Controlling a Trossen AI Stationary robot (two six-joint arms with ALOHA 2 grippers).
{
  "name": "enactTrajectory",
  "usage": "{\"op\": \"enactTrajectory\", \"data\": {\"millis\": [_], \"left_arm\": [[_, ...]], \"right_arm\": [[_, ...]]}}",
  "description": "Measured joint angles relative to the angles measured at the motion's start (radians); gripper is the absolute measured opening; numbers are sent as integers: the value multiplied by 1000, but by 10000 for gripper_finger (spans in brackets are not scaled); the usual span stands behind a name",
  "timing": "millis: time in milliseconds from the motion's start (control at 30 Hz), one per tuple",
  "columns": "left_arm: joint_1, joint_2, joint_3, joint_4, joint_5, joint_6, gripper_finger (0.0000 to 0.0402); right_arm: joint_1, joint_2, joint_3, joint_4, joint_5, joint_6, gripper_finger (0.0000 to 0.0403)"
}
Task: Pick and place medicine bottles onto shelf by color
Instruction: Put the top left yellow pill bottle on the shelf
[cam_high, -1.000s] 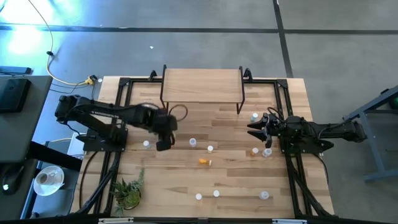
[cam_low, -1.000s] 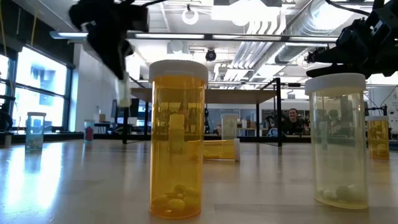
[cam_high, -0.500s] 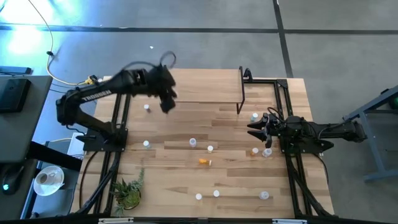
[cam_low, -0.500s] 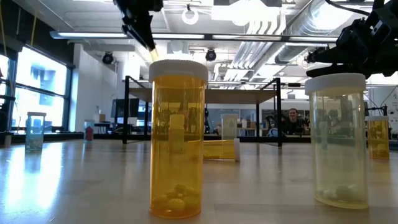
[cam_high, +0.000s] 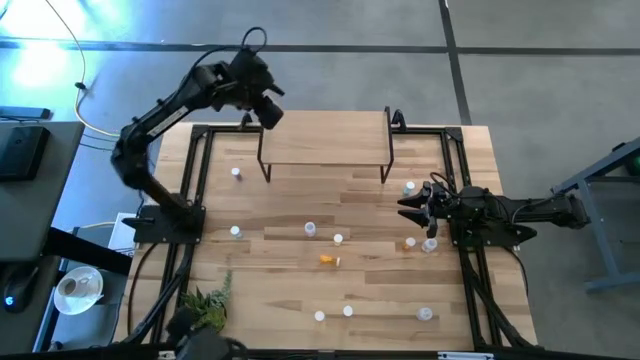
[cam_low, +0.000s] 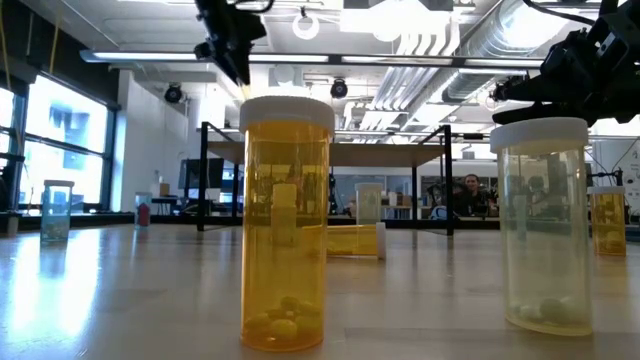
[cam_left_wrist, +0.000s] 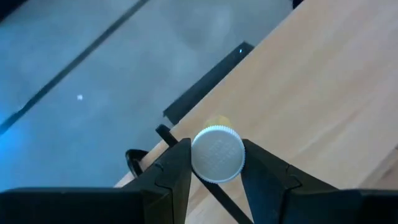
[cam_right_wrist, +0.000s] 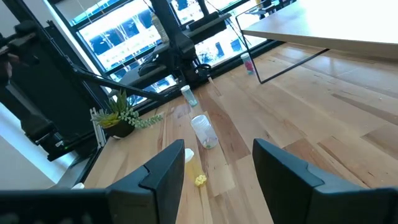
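From above, the left gripper (cam_high: 262, 100) hangs over the far left corner of the shelf (cam_high: 325, 138), high off the table (cam_high: 300, 290). The right gripper (cam_high: 412, 207) hovers above the table, off the shelf's near right leg, with a white-capped bottle (cam_high: 410, 187) just beside it. Other medicine bottles (cam_high: 309, 229) lie scattered nearer than the shelf, one orange one (cam_high: 329, 260) tipped on its side. A small potted plant (cam_high: 204, 306) sits well away toward the near left.

From table height, a tall orange bottle (cam_low: 285, 222) and a pale one (cam_low: 544, 222) stand upright up close, a few pills rattling room in each. They look like thin hard plastic, nearly empty, so I'd judge them very light, stiff, smooth-sided and easy to knock over. The shelf shows behind them on its thin black legs.

Through the left wrist camera, the two dark fingers (cam_left_wrist: 171, 171) are pinched narrowly on a held bottle (cam_left_wrist: 217, 154), its ridged white cap facing the lens and a sliver of yellowish body behind it, right above the shelf's edge. Gripping just below the cap seems sound; the smooth body could slip if squeezed lightly.

Through the right wrist camera, that gripper's fingers (cam_right_wrist: 165, 168) stand apart with nothing between them. A clear bottle (cam_right_wrist: 204, 132) lies toward the plant, and the shelf's corner is off to one side.
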Motion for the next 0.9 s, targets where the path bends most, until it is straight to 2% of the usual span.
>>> {"op": "enactTrajectory", "data": {"millis": [133, 267, 567, 900], "left_arm": [[25, 96, 93, -89, 62, -5, 113], [28, 168, 149, -138, 59, -26, 113], [28, 266, 156, -149, 62, -42, 113], [28, 322, 156, -149, 50, -64, 113]], "right_arm": [[0, 0, 0, 0, 0, 0, 181], [0, 0, 0, 0, 0, 0, 181], [0, 0, 0, 0, 0, 0, 181], [0, 0, 0, 0, 0, 0, 181]]}}
